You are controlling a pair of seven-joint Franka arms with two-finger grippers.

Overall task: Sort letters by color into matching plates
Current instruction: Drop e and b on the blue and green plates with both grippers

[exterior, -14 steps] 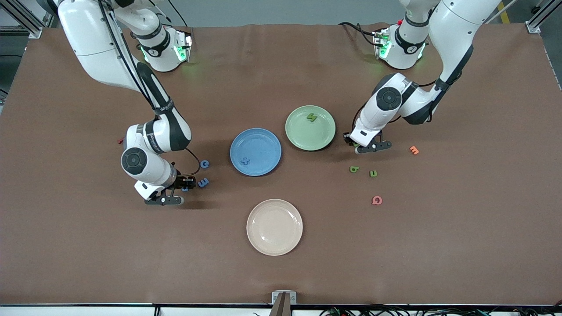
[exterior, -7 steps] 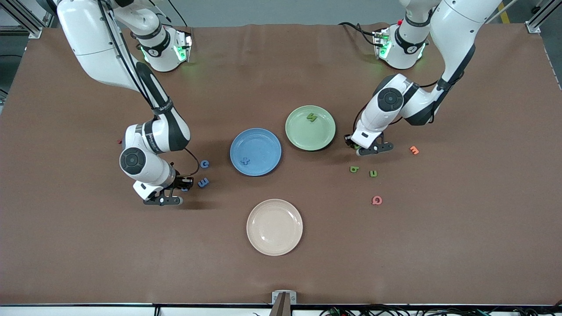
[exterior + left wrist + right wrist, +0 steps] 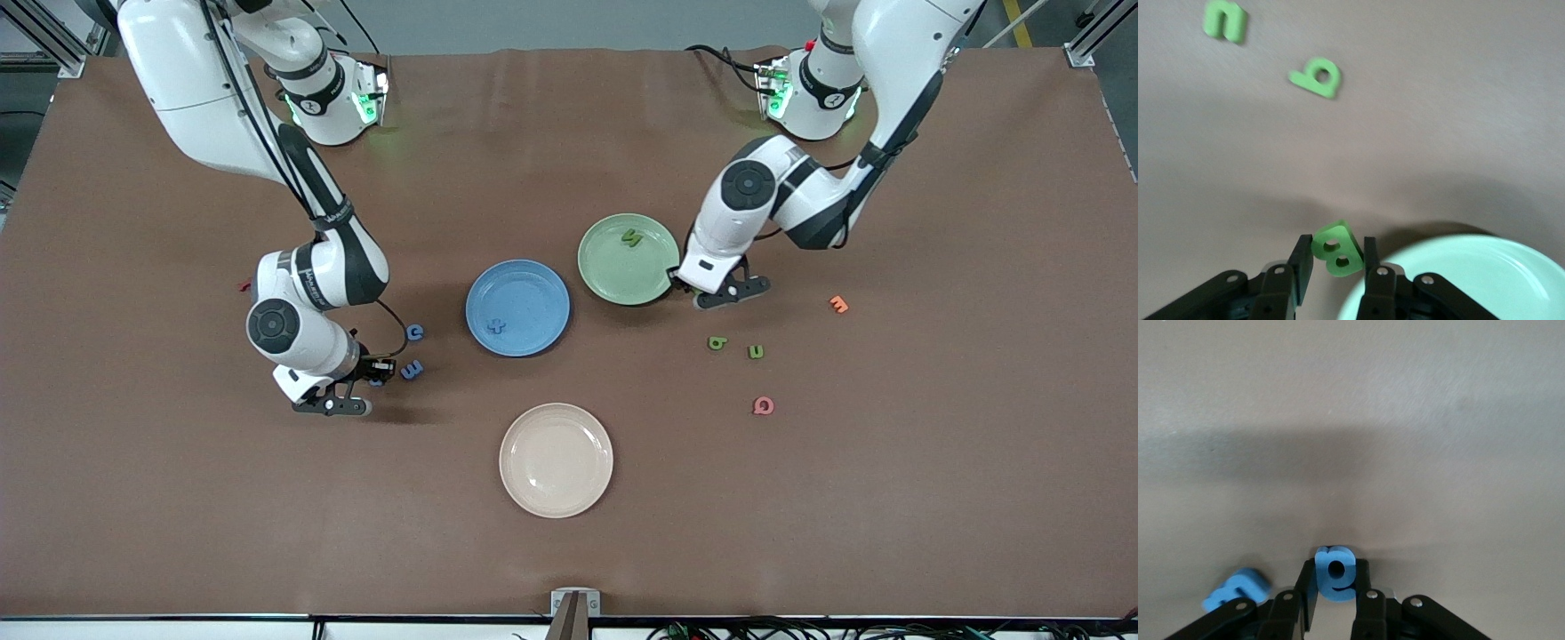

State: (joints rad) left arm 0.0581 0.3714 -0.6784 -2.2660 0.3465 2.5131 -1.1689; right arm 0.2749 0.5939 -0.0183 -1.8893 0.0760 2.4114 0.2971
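Since the earlier frame, the left gripper had carried its load to the pale green round plate's rim; the right gripper stayed low. Front view: two green letters and two blue letters lay loose; the green plate and the solid blue plate each held one. Left wrist view: fingers clamped a small green foam letter, release over the plate next. Right wrist view: fingers pinched a blue foam letter, lift next.

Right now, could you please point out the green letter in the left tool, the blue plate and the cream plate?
green letter (image 3: 1336, 249): left wrist view, on its face, between the tool's fingers.
blue plate (image 3: 533, 302): front view, on its bare floor.
cream plate (image 3: 556, 460): front view, on its bare centre.
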